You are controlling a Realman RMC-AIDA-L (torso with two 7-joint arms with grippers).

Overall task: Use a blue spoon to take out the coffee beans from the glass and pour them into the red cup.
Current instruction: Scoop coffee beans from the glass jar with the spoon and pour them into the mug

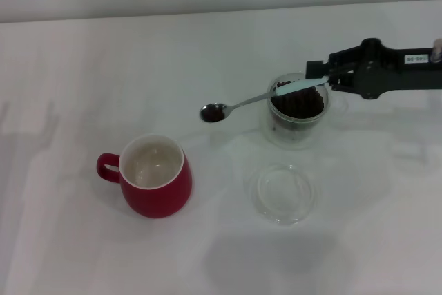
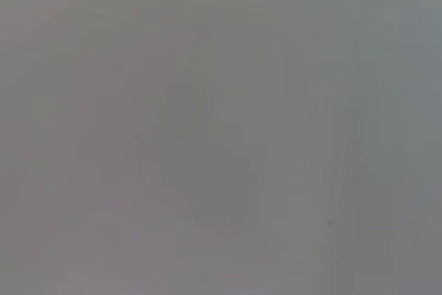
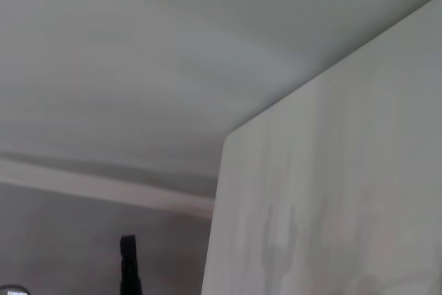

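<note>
Above the glass the right gripper reaches in from the robot's right, clamped on the pale handle of the blue spoon. It holds the spoon nearly level, presumably so the few coffee beans in the bowl do not roll out; the bowl hangs between the glass and the red cup. That cup stands upright nearer the robot's left (its white inside looks bare). A flat glass dish lies just beside the glass. The left gripper is out of sight.

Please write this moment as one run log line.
right hand: holds blue spoon | spoon bowl: beside glass, over table | red cup: no beans visible
</note>
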